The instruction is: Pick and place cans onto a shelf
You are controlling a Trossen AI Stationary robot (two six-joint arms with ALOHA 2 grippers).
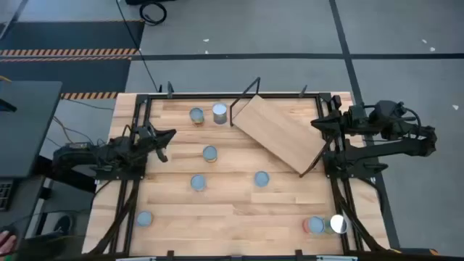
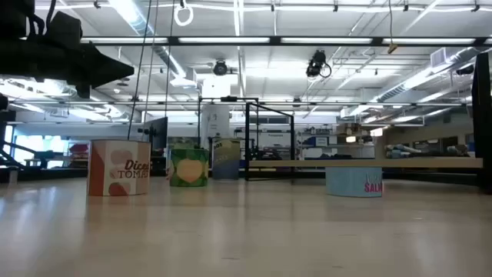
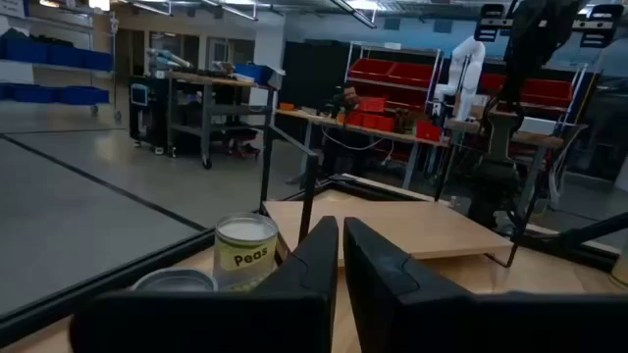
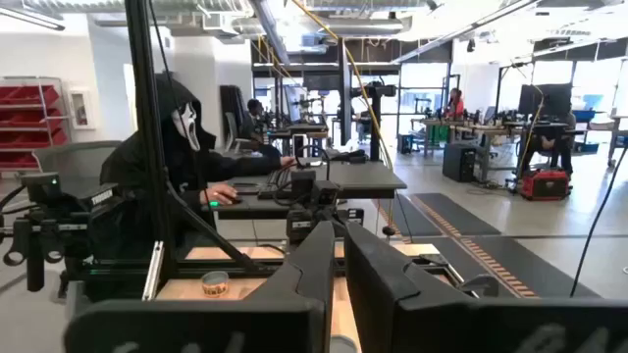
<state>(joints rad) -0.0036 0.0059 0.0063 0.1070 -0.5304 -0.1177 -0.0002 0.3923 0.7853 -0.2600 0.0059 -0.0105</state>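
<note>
Both hands hover empty, fingers nearly closed: left hand [image 1: 168, 135], right hand [image 1: 319, 123]. Between them the shelf [image 1: 279, 134] sits angled on the planked counter [image 1: 239, 206], cans [image 1: 209, 153] scattered nearer the left hand. A workshop with red bins [image 3: 392, 74] lies beyond.

big planked wooden tabletop [image 1: 239, 217], light wood shelf [image 1: 279, 134] standing askew toward the far right, eight cans [image 1: 209, 154] scattered on the planks, two near the far edge, two at the near right corner
</note>
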